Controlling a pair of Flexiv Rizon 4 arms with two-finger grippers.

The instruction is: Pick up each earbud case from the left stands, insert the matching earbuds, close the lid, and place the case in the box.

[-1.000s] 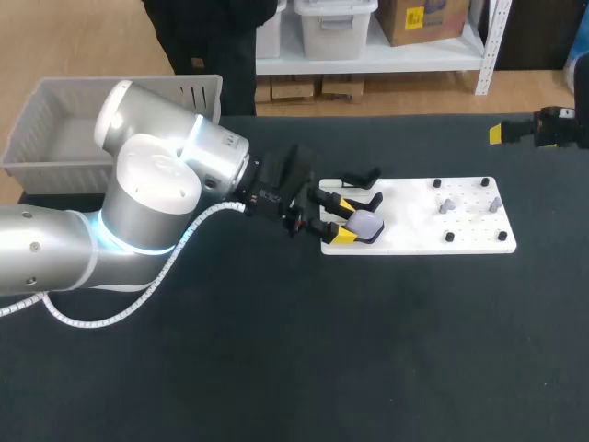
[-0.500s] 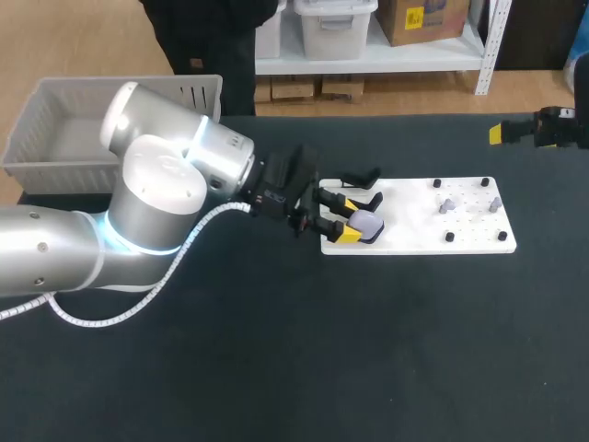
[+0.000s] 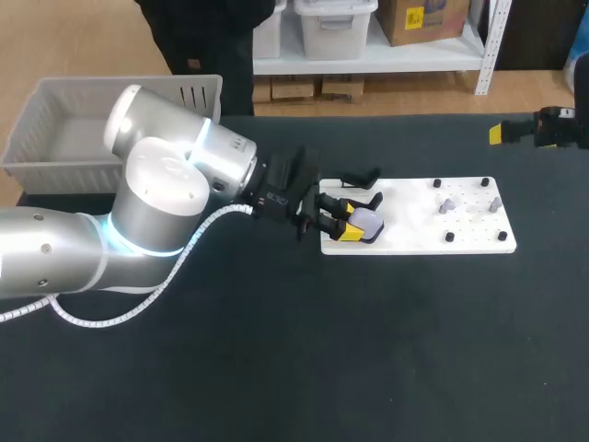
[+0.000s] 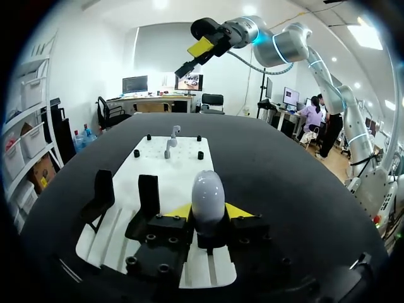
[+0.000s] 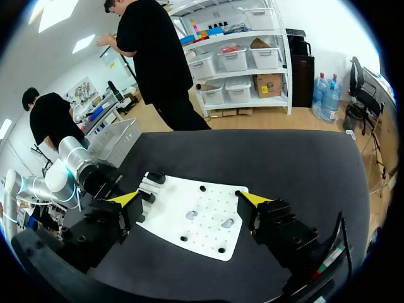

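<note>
In the head view you see your left arm (image 3: 138, 230) coming in from the left edge of the table (image 3: 276, 368). The left gripper (image 3: 344, 221) is over the left end of the white board (image 3: 414, 238), which lies toward the table's far edge, right of the middle. The pale earbud case (image 3: 366, 221) is near the board's front left corner, with one yellow tip on each side of it. A black stand (image 3: 359, 177) is at the board's far left corner. Two small earbuds (image 3: 446, 206) lie on the board's right half. The grey box (image 3: 37, 152) sits at the far left corner of the table. Your right gripper (image 3: 538, 129) hangs over the far right corner.

In the left wrist view the earbud case (image 4: 208, 189) stands upright between the fingers of the left gripper (image 4: 208, 211). Both yellow tips touch its lower part from two sides, so the jaws are closed on it. Two black stands (image 4: 149, 192) are just beside the gripper, and two earbuds are further ahead on the board (image 4: 158, 165).

In the right wrist view the right gripper (image 5: 189, 199) has its fingers wide apart and holds nothing. The board (image 5: 208, 237) lies ahead of it with two earbuds (image 5: 189, 214) on it.
</note>
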